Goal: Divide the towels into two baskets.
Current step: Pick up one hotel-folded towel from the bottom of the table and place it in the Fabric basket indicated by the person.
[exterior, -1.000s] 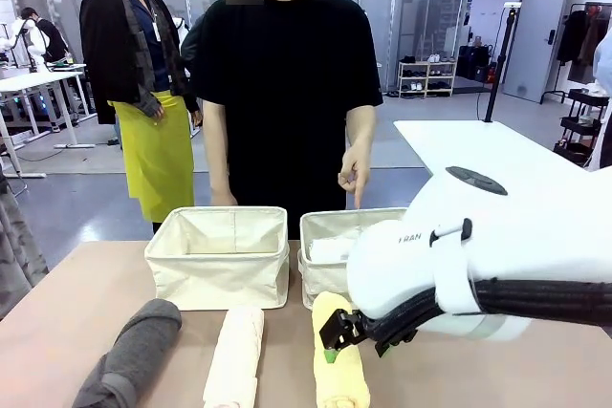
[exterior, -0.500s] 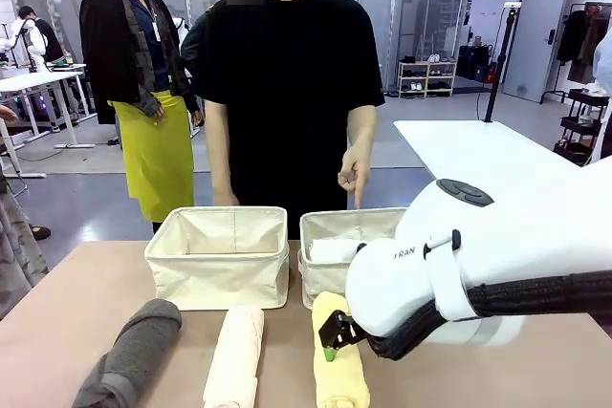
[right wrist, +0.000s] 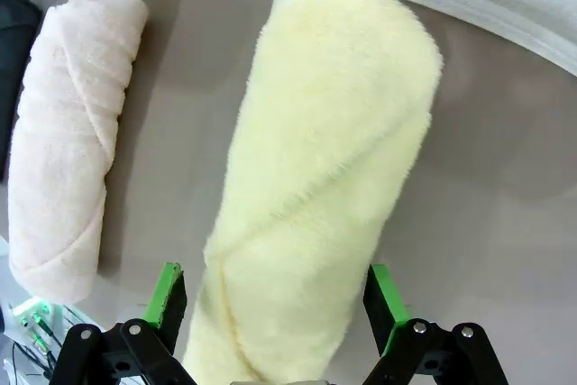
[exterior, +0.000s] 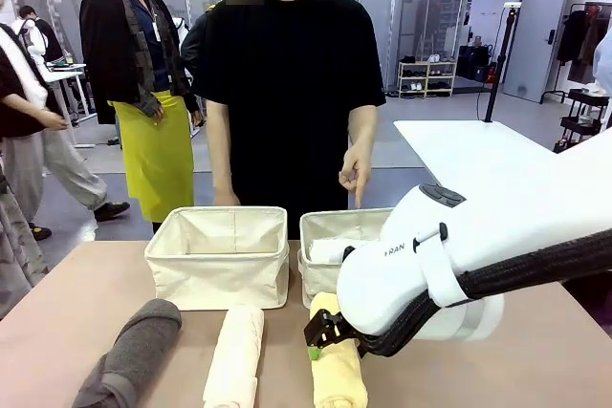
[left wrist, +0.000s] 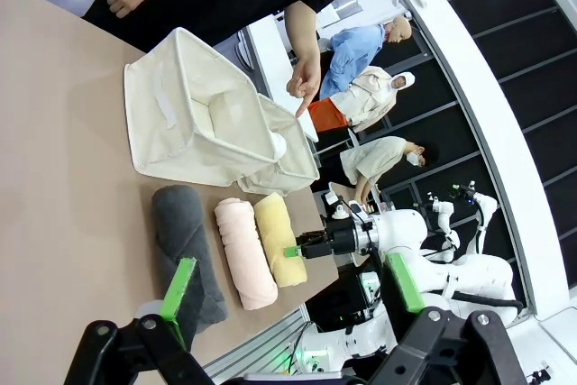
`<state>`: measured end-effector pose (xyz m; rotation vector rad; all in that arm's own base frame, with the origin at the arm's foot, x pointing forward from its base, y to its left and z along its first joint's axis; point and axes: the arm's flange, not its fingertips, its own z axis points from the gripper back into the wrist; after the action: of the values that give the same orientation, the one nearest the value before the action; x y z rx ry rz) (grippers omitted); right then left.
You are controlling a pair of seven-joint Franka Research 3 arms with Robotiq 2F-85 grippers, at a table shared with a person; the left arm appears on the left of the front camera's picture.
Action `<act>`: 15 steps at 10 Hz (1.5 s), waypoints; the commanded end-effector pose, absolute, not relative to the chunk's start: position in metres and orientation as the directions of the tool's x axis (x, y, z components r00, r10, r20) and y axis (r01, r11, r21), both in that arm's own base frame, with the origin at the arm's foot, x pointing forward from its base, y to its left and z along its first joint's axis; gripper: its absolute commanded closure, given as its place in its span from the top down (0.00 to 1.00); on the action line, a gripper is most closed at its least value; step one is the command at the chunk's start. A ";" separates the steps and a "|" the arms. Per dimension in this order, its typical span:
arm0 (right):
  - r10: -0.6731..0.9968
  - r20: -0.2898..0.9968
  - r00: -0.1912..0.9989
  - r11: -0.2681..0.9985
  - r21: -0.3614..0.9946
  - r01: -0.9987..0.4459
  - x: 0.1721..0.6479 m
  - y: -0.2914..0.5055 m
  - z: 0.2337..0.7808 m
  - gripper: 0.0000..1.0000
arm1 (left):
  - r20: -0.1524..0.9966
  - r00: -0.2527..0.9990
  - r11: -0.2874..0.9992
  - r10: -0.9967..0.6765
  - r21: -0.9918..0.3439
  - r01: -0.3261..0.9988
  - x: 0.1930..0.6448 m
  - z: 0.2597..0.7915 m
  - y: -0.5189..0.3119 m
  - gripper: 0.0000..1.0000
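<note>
Three rolled towels lie in a row on the table: dark grey [exterior: 129, 355], cream-peach [exterior: 234, 358] and pale yellow [exterior: 341, 379]. A white towel [exterior: 330, 250] rests inside the right basket [exterior: 316, 279]; the left basket [exterior: 220, 269] stands beside it. My right gripper [exterior: 316, 336] hangs open just over the yellow towel [right wrist: 315, 178], its green fingertips [right wrist: 167, 293] straddling the roll's middle without pinching it. My left gripper [left wrist: 290, 284] is open, high above the table, holding nothing.
A person in black stands behind the baskets, one hand [exterior: 356, 179] pointing down at the right basket. My bulky right arm [exterior: 449, 265] covers the table's right half. The cream-peach towel [right wrist: 68, 151] lies close beside the yellow one. Other people stand farther off.
My right arm has shifted left and slightly lower, bringing its open gripper farther along the yellow towel. A passer-by has entered at the far left. The towels and baskets have not moved.
</note>
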<state>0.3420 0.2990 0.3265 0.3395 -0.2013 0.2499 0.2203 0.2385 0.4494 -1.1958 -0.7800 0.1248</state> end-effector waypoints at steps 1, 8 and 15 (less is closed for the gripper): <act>0.180 0.242 0.954 0.916 0.312 -0.252 0.346 0.307 0.322 1.00 | 0.500 0.722 0.387 0.477 -0.858 0.338 0.219 0.450 0.241 1.00; 0.253 0.199 0.947 0.892 0.331 -0.308 0.348 0.306 0.319 0.48 | 0.500 0.722 0.387 0.477 -0.858 0.338 0.219 0.450 0.241 1.00; 0.469 0.152 0.870 0.821 0.289 -0.493 0.320 0.291 0.395 0.26 | 0.500 0.722 0.387 0.477 -0.858 0.338 0.219 0.450 0.241 1.00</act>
<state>0.3308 0.3031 0.3616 0.3415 -0.0984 0.4031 0.2202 0.2385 0.4494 -1.1958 -0.7802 0.1247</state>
